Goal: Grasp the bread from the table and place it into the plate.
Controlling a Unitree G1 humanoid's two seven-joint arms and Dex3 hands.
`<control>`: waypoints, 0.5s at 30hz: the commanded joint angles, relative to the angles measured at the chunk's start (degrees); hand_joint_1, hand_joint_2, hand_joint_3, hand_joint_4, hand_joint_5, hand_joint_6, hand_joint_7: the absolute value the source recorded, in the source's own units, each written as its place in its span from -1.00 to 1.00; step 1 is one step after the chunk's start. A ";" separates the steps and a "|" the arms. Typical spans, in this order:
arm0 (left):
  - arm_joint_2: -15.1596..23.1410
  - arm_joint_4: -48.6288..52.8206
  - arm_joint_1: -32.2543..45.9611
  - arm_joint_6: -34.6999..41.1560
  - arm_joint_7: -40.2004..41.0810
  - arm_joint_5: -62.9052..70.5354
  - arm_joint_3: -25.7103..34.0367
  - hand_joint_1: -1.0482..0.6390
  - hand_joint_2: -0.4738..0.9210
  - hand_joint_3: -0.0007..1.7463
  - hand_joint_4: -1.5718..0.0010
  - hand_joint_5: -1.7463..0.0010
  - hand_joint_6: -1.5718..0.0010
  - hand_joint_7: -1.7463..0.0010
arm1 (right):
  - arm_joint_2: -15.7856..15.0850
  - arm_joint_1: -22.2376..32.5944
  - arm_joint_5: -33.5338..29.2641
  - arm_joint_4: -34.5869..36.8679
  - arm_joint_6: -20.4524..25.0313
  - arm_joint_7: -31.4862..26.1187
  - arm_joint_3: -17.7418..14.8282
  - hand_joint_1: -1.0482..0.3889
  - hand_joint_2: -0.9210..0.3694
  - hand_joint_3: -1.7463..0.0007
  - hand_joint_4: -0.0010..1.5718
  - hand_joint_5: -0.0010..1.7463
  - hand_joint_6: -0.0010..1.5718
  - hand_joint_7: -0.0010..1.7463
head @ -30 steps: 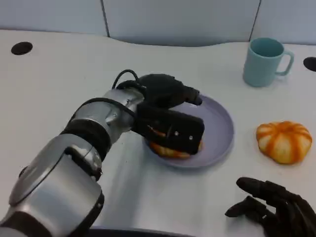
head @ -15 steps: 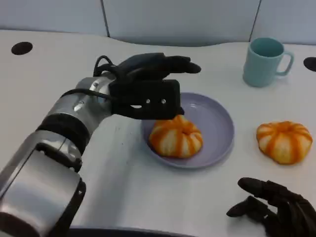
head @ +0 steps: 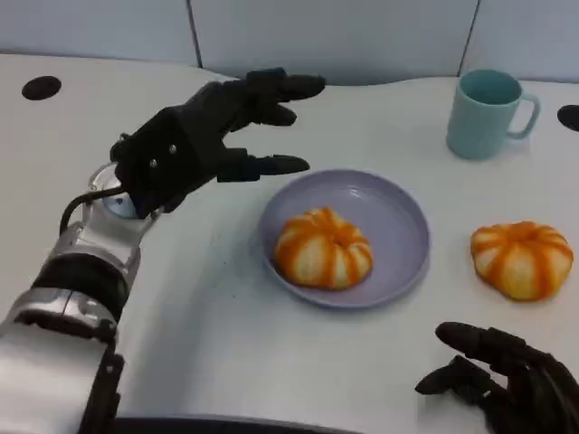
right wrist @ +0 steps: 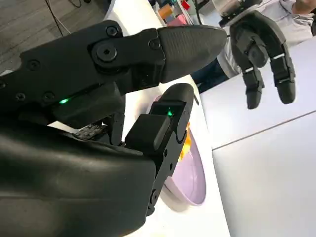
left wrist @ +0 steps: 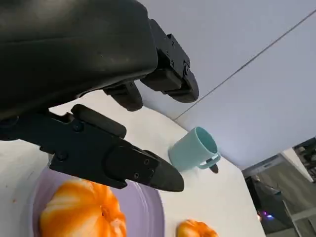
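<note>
Looking down from the head view, the left hand (head: 194, 136) hangs above the white table (head: 226, 334) just left of the purple plate (head: 403, 221), its fingers spread wide and holding nothing. One orange-and-white striped bread (head: 323, 248) lies in the plate, toward its left side, apart from the hand. A second bread (head: 521, 259) sits on the table to the right of the plate, near it but not touching. A pale teal mug (head: 488, 113) stands upright behind, handle to the right. The right hand (head: 507, 375) rests low at the near right corner, fingers loosely bent with nothing in them. In the left wrist view, the left hand's fingers (left wrist: 123, 163) are parted and bare, above the bread (left wrist: 81, 212) in the plate (left wrist: 145, 210); the mug (left wrist: 193, 149) and the second bread (left wrist: 196, 230) lie beyond. In the right wrist view, the right hand (right wrist: 128, 89) shows fingers apart and empty, with the plate's rim (right wrist: 190, 182) past them and the left hand (right wrist: 261, 47) hanging open farther off.
</note>
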 commanded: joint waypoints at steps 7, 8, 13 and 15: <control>-0.55 -5.16 9.48 1.70 -12.77 -17.17 12.52 -0.38 1.00 -0.86 0.68 0.01 0.45 0.88 | -1.22 -0.36 0.07 1.78 0.09 0.11 -0.73 -0.63 -1.00 0.69 -0.21 0.26 0.21 -0.77; -0.54 -5.46 9.88 1.72 -13.11 -17.48 12.75 -0.39 1.00 -0.86 0.68 0.00 0.44 0.88 | -1.25 -0.34 0.06 1.71 0.21 0.04 -0.72 -0.63 -1.00 0.69 -0.21 0.26 0.22 -0.77; -0.97 -7.53 13.03 2.87 -17.16 -21.19 15.19 -0.38 1.00 -0.85 0.65 -0.04 0.40 0.87 | -1.20 -0.32 0.17 1.61 0.22 0.08 -0.75 -0.63 -1.00 0.69 -0.21 0.25 0.21 -0.76; -1.28 -8.42 14.10 3.60 -18.26 -22.55 15.97 -0.39 1.00 -0.86 0.64 -0.05 0.39 0.87 | -1.25 -0.34 0.01 1.71 0.02 0.04 -0.72 -0.63 -1.00 0.69 -0.21 0.25 0.21 -0.75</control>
